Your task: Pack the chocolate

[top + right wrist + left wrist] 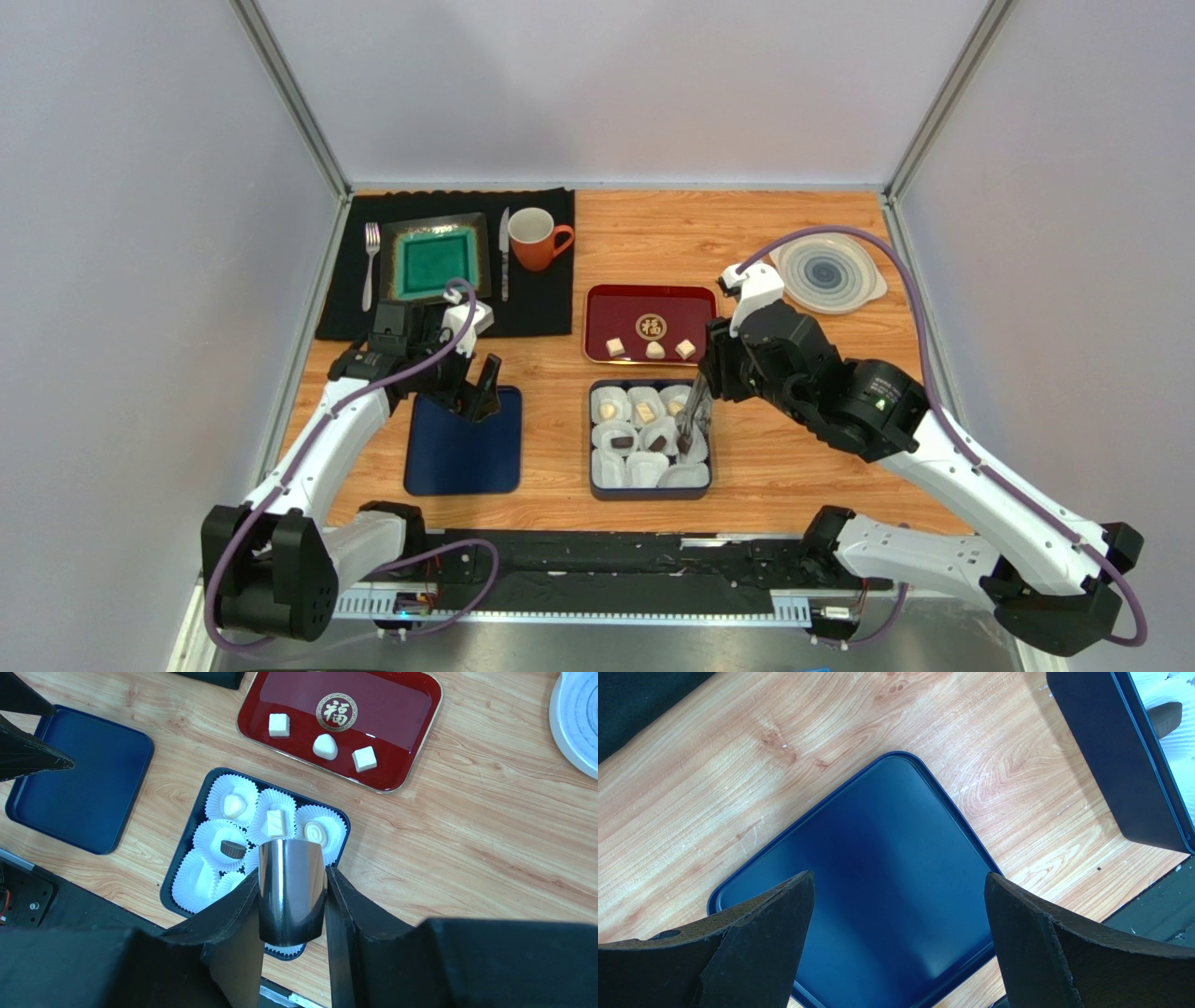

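Three cream-white chocolates [324, 745] lie on the red tray [400, 714]. The dark blue box [210, 775] holds white paper cups; three cups hold cream chocolates [276, 822] and two hold dark brown chocolates [229, 849]. My right gripper [293, 875] is shut on shiny metal tongs [291, 882], which point down over the box; their tips are hidden. In the top view the tongs [690, 413] reach into the box [596, 483]. My left gripper [898, 882] is open and empty above the blue lid [878, 882].
The blue lid [464, 441] lies left of the box. At the back left a black mat holds a green plate [438, 259], a fork [370, 263], a knife [504, 252] and an orange mug [533, 238]. A white round lid [828, 270] lies at the back right.
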### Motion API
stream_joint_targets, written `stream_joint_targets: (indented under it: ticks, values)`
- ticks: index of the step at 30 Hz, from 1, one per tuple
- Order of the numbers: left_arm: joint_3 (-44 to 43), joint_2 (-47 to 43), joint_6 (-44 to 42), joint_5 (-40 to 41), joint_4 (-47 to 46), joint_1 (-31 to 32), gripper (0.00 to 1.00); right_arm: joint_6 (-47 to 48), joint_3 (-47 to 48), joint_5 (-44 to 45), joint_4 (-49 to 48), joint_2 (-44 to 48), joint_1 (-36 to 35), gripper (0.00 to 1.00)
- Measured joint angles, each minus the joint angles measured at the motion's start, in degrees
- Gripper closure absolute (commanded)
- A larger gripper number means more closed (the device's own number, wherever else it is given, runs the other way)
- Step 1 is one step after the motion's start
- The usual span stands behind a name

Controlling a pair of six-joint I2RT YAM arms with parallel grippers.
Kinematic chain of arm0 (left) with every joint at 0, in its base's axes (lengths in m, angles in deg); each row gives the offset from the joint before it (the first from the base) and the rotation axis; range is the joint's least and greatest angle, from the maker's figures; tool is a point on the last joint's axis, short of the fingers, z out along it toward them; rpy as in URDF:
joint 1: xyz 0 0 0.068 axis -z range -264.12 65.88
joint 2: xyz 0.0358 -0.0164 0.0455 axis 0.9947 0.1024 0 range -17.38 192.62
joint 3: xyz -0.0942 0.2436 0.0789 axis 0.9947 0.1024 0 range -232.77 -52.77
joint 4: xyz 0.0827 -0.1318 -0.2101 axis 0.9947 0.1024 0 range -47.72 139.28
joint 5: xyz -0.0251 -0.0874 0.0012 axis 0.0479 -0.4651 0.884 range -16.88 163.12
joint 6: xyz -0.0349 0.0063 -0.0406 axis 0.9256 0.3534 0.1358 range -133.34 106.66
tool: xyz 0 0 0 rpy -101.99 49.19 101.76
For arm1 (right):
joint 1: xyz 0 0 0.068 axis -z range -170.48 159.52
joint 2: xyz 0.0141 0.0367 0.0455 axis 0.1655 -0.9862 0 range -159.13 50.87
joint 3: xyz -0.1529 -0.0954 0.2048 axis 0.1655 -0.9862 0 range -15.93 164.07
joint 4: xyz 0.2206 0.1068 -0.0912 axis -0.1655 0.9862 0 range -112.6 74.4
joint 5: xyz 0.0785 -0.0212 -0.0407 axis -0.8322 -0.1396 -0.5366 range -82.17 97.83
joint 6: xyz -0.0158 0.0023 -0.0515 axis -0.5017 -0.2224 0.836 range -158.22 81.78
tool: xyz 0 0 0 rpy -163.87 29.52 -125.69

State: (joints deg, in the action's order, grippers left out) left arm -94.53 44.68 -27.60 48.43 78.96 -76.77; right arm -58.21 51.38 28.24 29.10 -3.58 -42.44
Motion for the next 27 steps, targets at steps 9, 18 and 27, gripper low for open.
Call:
stream_joint_targets:
  ticks: [9, 18, 27]
  values:
    - [0.0, 0.0, 0.0, 0.0, 0.0, 0.0, 0.01, 3.3, 3.8, 2.5, -1.6, -3.8, 0.0, 0.65]
    - [0.0, 0.0, 0.0, 0.1, 0.0, 0.0, 0.01, 9.1, 13.3, 2.6, -10.6, -15.5, 3.3, 0.72]
    - [0.0, 0.0, -0.2, 0.5, 0.0, 0.0, 0.01, 10.9, 16.6, -3.3, -19.8, -27.4, 9.6, 0.73]
